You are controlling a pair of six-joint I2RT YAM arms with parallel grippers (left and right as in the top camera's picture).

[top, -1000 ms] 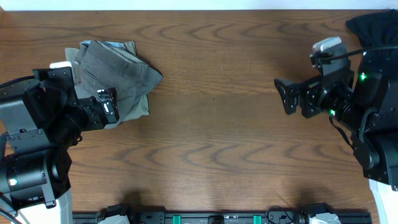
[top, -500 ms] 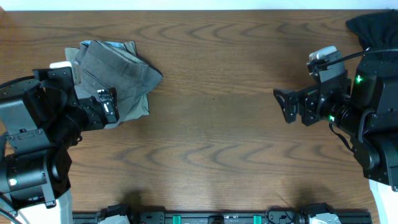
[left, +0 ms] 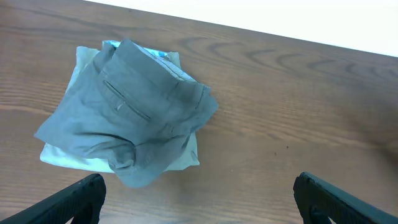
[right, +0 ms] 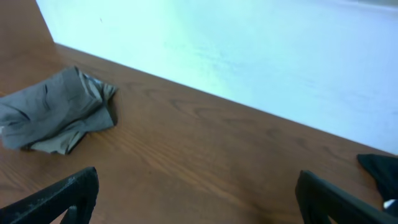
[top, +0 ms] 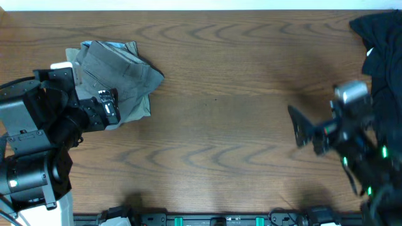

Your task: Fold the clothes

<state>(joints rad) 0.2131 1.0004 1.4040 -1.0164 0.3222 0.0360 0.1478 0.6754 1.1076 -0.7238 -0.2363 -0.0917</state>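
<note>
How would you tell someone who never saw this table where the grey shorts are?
Start at the brown wooden table and go to its left end, near the far edge. There the grey shorts lie in a rumpled bundle on top of a paler folded cloth. They are mid-grey with a slit pocket showing, unlike the black garment away at the right corner.

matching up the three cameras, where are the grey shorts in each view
Overhead: grey shorts at upper left.
Left wrist: centre-left, crumpled on a paler folded garment.
Right wrist: far left, mid-height.
Shared landmark: the far edge of the table against the white wall, beyond the shorts in every view.
</note>
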